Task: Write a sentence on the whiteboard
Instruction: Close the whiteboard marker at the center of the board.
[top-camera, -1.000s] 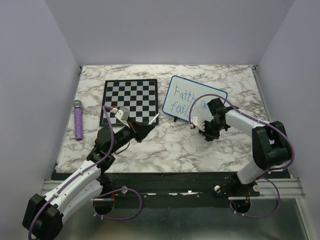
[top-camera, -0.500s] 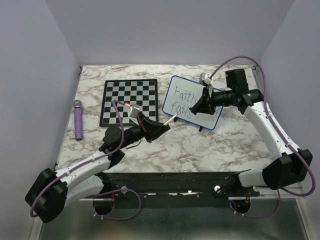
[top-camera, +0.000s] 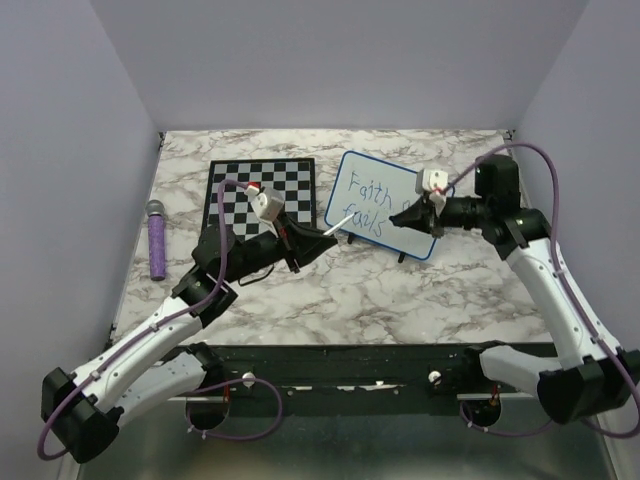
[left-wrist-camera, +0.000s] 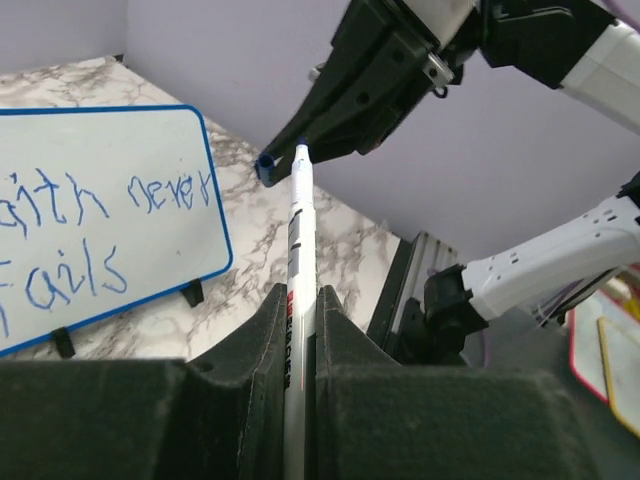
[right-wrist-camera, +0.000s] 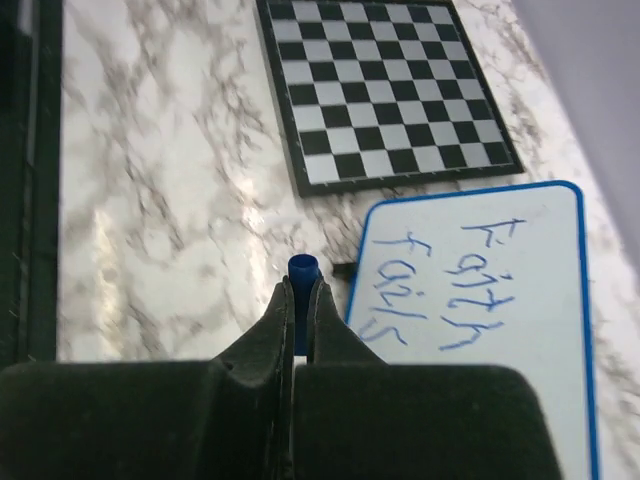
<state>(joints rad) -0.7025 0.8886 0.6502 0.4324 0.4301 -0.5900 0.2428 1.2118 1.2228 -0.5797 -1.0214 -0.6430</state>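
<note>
At near edge of marble table (top-camera: 350, 290): two arm bases side by side. Just beyond, left of centre: left gripper (top-camera: 305, 245), pinched tight around white marker (top-camera: 325, 237). Holds marker roughly level over the marble, uncapped tip aimed right. From left wrist view: black fingers (left-wrist-camera: 262, 340) pressed on both sides of marker barrel, no gap.

At left side of table, about same depth: purple microphone-shaped object (top-camera: 157, 240), lying flat, well apart from both arms.

Right of centre, slightly farther back: right gripper (top-camera: 405, 220), closed all the way on small blue cap (right-wrist-camera: 303, 270). Cap sticking out past fingertips, aimed left toward marker tip. Clear gap between tip and cap from top view. Looks just beside from left wrist view, so contact cannot be told.

Behind right gripper: whiteboard (top-camera: 352, 170), blue frame, propped tilted on black feet (left-wrist-camera: 190, 292), toward back of table, just right of chessboard (top-camera: 258, 200). Carries sentence (left-wrist-camera: 165, 190) in blue marker, two lines: "Faith never" over "Fails". Part of first line hidden behind right gripper in top view. Chessboard flat on marble, near whiteboard's left edge; touching or apart, cannot tell.
</note>
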